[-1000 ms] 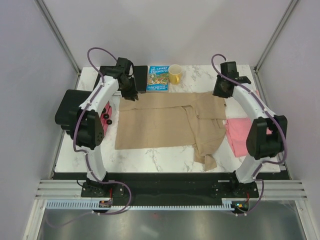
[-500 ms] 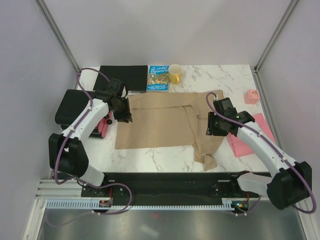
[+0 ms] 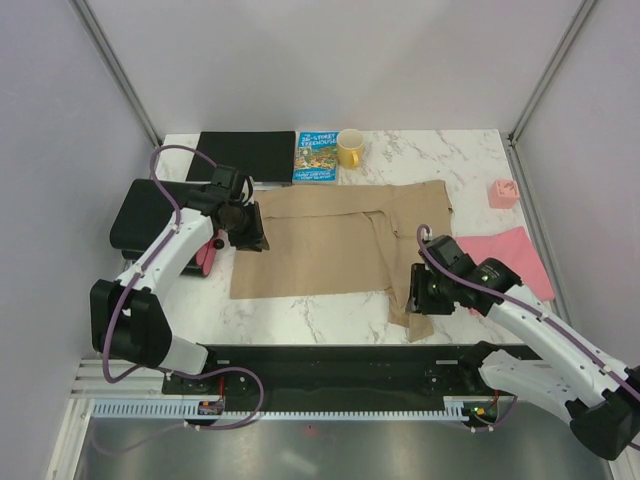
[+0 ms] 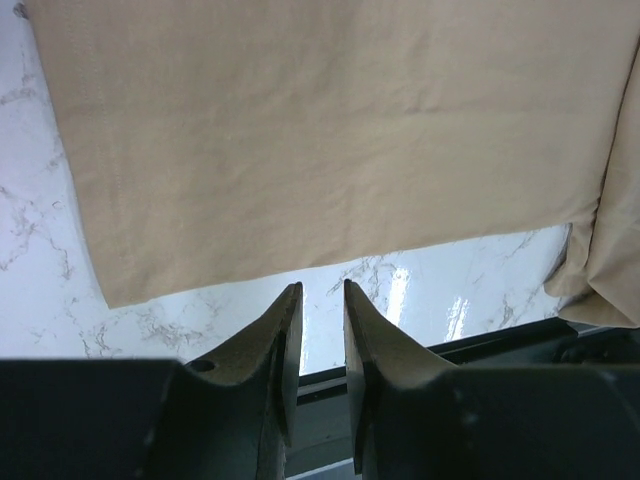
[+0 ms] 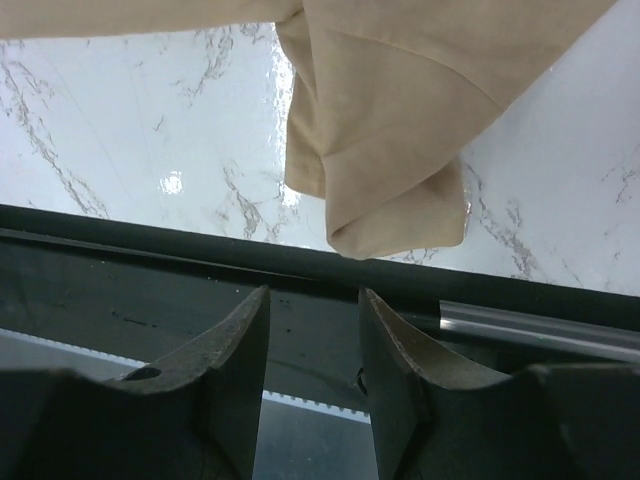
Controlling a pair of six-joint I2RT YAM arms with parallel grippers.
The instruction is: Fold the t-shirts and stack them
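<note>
two shirts on the white marble table (image 3: 320, 318); the tan cloth short-sleeved t-shirt (image 3: 320, 240) lies spread flat across the middle, its right side folded over and bunched, one crumpled end trailing down to the near edge; the plain pink cloth t-shirt (image 3: 512, 252) lies flat just to its right, part of it hidden by the right arm; left gripper (image 3: 250, 232) hangs at the tan shirt's left edge, and from the wrist its fingers (image 4: 270, 340) stand a narrow slit apart, nothing between them, tips over bare marble just off the cloth; right gripper (image 3: 420, 295) is over that crumpled near end, jaws parted wider and empty; at the back, a blue paperback book (image 3: 316, 156), a yellow mug (image 3: 351, 148) just beside it, a flat black pad (image 3: 245, 152) to the book's left; small pink block (image 3: 503, 192) near the right edge; big black box (image 3: 138, 208) at the left side.
</note>
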